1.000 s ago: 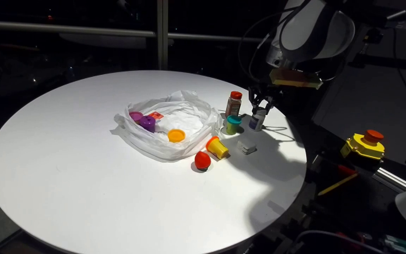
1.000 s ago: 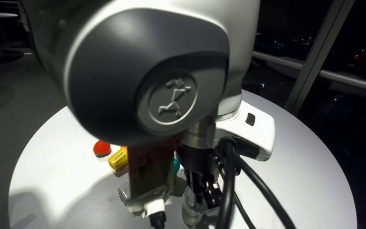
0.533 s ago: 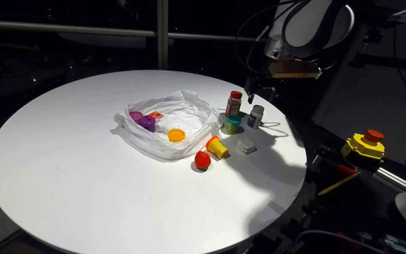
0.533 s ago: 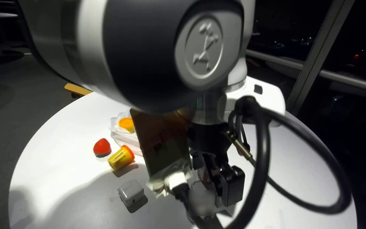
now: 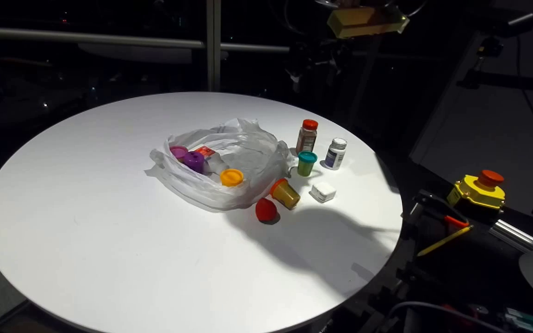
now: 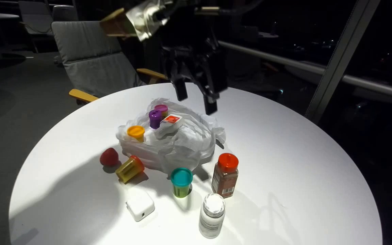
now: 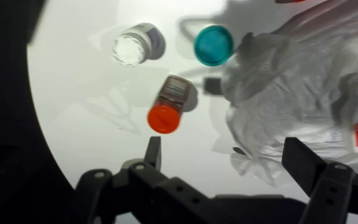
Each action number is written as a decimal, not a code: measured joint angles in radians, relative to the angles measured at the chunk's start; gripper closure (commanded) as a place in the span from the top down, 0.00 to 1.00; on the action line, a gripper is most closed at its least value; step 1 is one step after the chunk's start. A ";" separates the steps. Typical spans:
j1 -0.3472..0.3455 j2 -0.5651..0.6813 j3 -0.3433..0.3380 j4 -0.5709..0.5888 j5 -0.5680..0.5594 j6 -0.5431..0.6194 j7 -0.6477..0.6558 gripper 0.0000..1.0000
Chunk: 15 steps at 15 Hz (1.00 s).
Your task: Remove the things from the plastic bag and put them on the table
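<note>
Jaws spread, the end effector (image 7: 222, 151) hangs above the tabletop (image 6: 305, 177); a white pill bottle (image 6: 211, 219) stands near a red-capped jar (image 6: 225, 180).

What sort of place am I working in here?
Probably an office lounge or similar shared space, seemingly at night: a grey armchair, the round white table, and what looks like a window frame against darkness.

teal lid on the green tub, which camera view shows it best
The wrist view: it looks down on the teal lid, so the whole round top shows large, though slightly blurred. Both exterior views show the lid smaller and at a slant, but with the green tub visible beneath it.
</note>
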 measured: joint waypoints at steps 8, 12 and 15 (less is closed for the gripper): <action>-0.004 0.338 0.199 0.268 0.258 -0.032 -0.046 1.00; -0.005 0.506 0.219 0.392 0.358 -0.044 -0.097 1.00; -0.004 0.582 0.224 0.460 0.391 -0.049 -0.119 1.00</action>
